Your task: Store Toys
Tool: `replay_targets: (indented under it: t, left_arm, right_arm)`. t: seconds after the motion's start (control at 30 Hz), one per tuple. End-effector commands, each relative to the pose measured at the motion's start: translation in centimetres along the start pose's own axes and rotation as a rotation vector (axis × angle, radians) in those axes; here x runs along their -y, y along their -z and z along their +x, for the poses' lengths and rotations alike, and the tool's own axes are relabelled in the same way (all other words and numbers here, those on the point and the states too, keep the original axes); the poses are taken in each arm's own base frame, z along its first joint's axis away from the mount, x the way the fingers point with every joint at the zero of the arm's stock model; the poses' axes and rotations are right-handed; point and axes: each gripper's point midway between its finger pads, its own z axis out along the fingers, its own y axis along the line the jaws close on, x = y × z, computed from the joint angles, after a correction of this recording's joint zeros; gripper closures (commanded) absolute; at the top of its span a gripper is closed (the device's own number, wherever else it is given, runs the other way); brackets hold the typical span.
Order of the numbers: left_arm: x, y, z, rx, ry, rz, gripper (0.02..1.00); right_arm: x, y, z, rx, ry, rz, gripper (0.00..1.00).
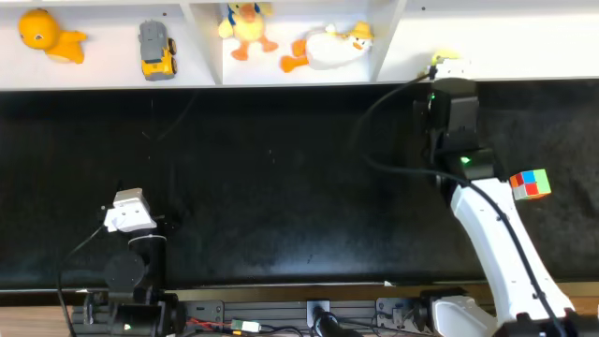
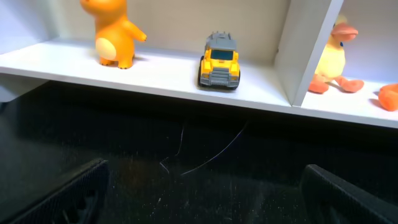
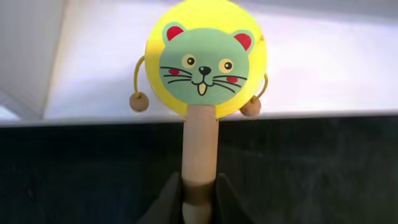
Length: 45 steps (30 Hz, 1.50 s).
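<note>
risk here is a tumble: your right gripper (image 3: 199,186) is clamped on the handle of the rattle drum (image 3: 202,59), its head barely over the front edge of the shelf (image 3: 323,68), so letting go now could tip it onto the black mat (image 3: 311,168); your left gripper (image 2: 205,199) hangs open.

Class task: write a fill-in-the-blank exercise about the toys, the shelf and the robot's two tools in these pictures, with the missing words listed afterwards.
1. The right tool grips the rattle drum by its wooden ____.
2. The yellow truck shares a compartment of the shelf with a toy animal coloured ____.
3. The multicoloured cube lies on the black surface beside the ____ arm.
4. The left tool holds nothing and is ____.
Missing words: handle; orange; right; open.
</note>
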Motion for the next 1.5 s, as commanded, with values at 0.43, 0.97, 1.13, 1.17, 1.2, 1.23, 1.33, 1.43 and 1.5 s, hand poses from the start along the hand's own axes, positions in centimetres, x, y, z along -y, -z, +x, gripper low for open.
replay_targets:
  t: [0.43, 0.97, 1.13, 1.17, 1.2, 1.23, 1.33, 1.43, 1.5]
  left_arm:
    - [-0.2, 0.0, -0.1, 0.006, -0.020, -0.008, 0.020]
    - [-0.2, 0.0, -0.1, 0.006, -0.020, -0.008, 0.020]
    - [-0.2, 0.0, -0.1, 0.006, -0.020, -0.008, 0.020]
    - [-0.2, 0.0, -0.1, 0.006, -0.020, -0.008, 0.020]
    - [-0.2, 0.0, -0.1, 0.006, -0.020, -0.008, 0.020]
    - [-0.2, 0.0, -0.1, 0.006, -0.020, -0.008, 0.020]
    - [-0.2, 0.0, -0.1, 0.006, -0.020, -0.008, 0.020]
    - [-0.2, 0.0, -0.1, 0.006, -0.020, -0.008, 0.020]
    - [-0.2, 0.0, -0.1, 0.006, -0.020, -0.008, 0.020]
  right_arm:
    - [-1.8, -4.8, -4.2, 0.008, 0.054, -0.118, 0.906]
    - [-2.1, -8.5, -7.5, 0.097, 0.055, -0.126, 0.886]
    - [-1.6, -9.3, -7.7, 0.099, 0.038, -0.154, 0.875]
    - [-1.6, -9.4, -7.6, 0.098, 0.038, -0.159, 0.875]
    - [-1.6, -9.5, -7.5, 0.096, 0.037, -0.163, 0.873]
    - [-1.7, -9.7, -7.4, 0.093, 0.038, -0.168, 0.871]
    - [-2.2, -10.3, -6.9, 0.081, 0.039, -0.192, 0.869]
    - [-2.9, -10.8, -6.4, 0.071, 0.030, -0.224, 0.862]
    - [-3.2, -11.1, -6.2, 0.066, 0.019, -0.238, 0.862]
